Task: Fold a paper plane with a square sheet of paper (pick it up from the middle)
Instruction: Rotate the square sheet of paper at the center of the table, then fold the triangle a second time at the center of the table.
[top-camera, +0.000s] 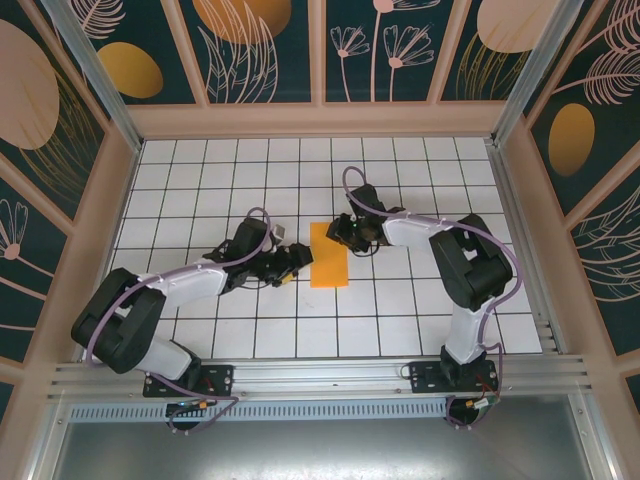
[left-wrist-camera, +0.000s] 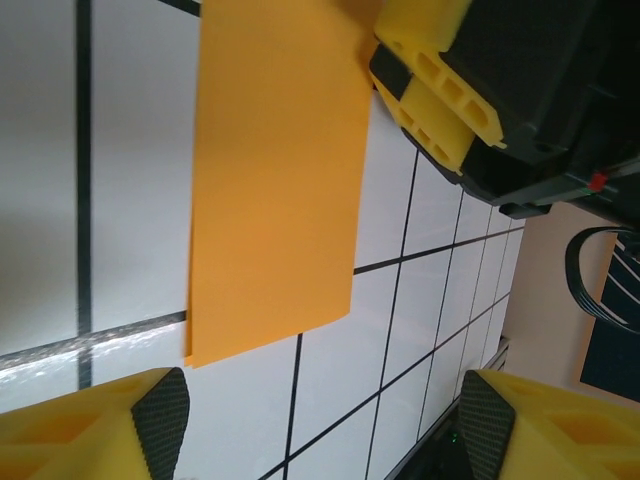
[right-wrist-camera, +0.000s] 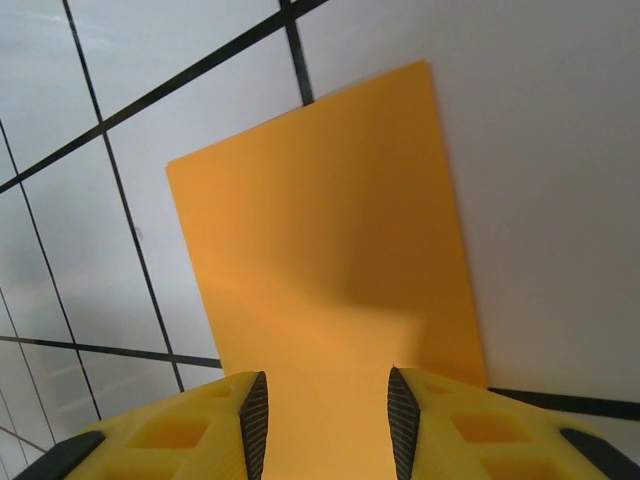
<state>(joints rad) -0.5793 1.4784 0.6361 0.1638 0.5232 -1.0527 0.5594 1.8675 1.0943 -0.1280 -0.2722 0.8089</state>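
- The sheet of paper (top-camera: 329, 258) lies flat on the white grid table (top-camera: 200, 180), near the table's middle in the top view. It is bright orange and shows as a rectangle, longer than it is wide, with its long sides running 12 to 6 o'clock.
- The left gripper (top-camera: 290, 262) sits at 9 o'clock of the sheet, just beside its long edge and low over the tiles.
- In the left wrist view, the left gripper (left-wrist-camera: 325, 430) has its jaws wide apart. Nothing lies between the black pads (left-wrist-camera: 160, 420), and the sheet (left-wrist-camera: 275, 180) lies ahead of them toward 12 o'clock, clear of both fingers.
- The right gripper (top-camera: 345, 232) is over the sheet's corner at 1 o'clock in the top view.
- In the right wrist view, the right gripper (right-wrist-camera: 328, 425) has its jaws partly apart. The pads (right-wrist-camera: 255, 420) straddle the sheet's near end, and orange paper (right-wrist-camera: 330, 260) shows in the gap between them. No clamping on the sheet can be seen.
- A soft shadow crosses the paper just ahead of the right fingers. Whether the sheet is lifted there cannot be told.
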